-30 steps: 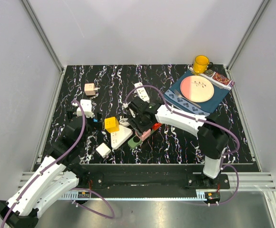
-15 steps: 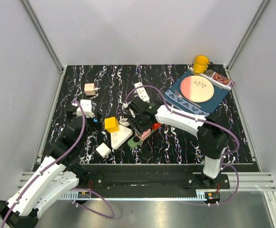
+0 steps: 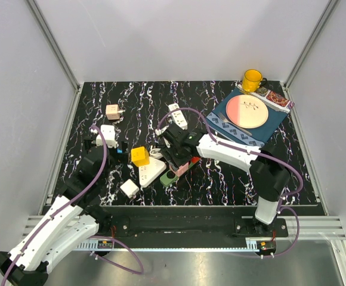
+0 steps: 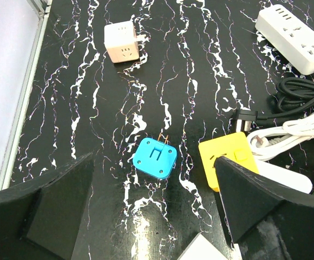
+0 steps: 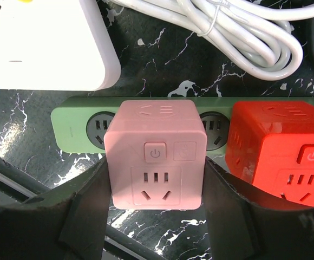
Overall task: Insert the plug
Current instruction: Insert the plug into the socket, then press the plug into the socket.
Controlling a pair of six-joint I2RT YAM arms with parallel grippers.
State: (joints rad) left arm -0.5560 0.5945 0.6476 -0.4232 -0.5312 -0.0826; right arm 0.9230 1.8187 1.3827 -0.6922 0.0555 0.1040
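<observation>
We see a blue plug [image 4: 155, 157] between the 2 wide-apart fingers [image 4: 48, 206] of our left gripper [image 4: 155, 160], a yellow cube [image 4: 226, 160] beside it.

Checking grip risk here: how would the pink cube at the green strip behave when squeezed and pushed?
The pink cube looks like rigid moulded plastic, so probably no give. Its smooth, flat sides may slip. The slim green strip looks unfastened, so pushing could slide it.
</observation>
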